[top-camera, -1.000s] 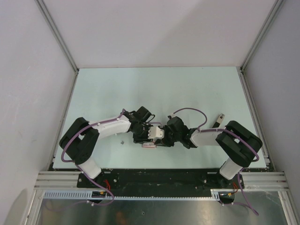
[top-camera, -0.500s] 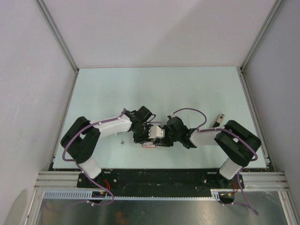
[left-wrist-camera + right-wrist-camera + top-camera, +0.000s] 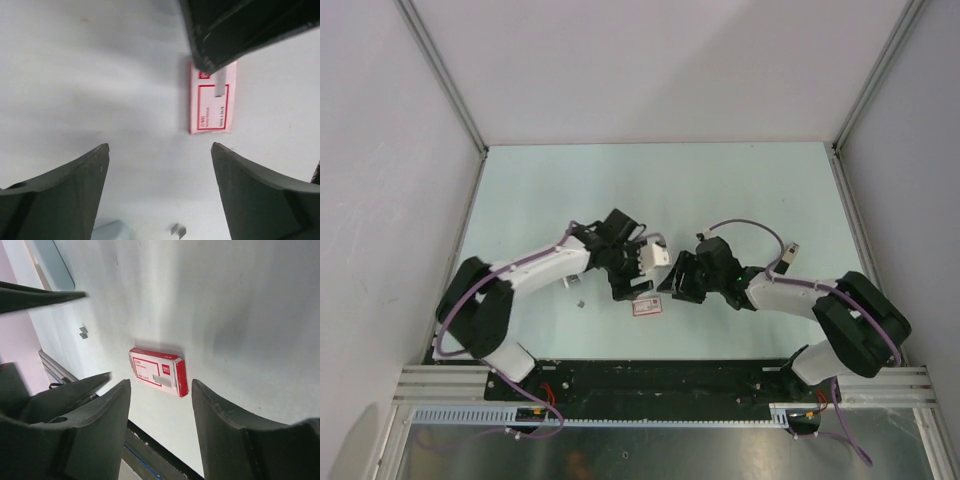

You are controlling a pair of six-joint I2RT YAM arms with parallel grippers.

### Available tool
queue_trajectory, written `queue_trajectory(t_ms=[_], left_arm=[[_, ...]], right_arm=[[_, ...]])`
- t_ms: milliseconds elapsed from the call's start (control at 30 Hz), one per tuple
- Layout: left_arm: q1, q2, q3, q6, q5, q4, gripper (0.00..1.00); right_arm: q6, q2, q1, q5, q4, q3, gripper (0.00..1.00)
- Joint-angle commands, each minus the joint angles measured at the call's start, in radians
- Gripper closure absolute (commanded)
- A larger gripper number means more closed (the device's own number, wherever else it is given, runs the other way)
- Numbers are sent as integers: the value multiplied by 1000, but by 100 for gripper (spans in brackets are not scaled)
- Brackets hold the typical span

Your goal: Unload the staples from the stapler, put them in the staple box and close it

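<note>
Overhead; wrist views sharing red box (image 3: pixel 207 112)

Pale green table (image 3: pixel 660 190), white walls (image 3: pixel 650 70) on three sides, aluminium posts (image 3: pixel 440 75) at far corners, metal rail (image 3: pixel 660 385) along near edge.

The tiny grey speck (image 3: pixel 177 230) near the box (image 3: pixel 207 116), perhaps staples, is too small to tell

The table (image 3: pixel 650 190) is a pale, smooth, matt sheet. The box (image 3: pixel 210 110) lying on it looks like thin printed card, red and white, with a faint sheen. The strip of staples (image 3: pixel 220 83) on the box is dull grey metal. The fingers (image 3: pixel 60 195) of the left gripper (image 3: pixel 160 146) are matt black plastic.
</note>
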Motion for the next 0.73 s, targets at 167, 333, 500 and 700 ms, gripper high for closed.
queue_trajectory(t_ms=[167,333,500,700], left_arm=[[157,-408,86,-196,24,-17,1],[284,-567,37,-260,-35,-22,1],[396,-655,-26,-313,-20,-39,0],[489,-710,-46,-353,40,-55,0]], right_arm=[[-119,-176,-84,20,-117,-6,16],[-218,-213,-98,35,-153,68,1],[-289,-174,-104,33,-215,183,1],[-362,-162,-78,82,-275,288,1]])
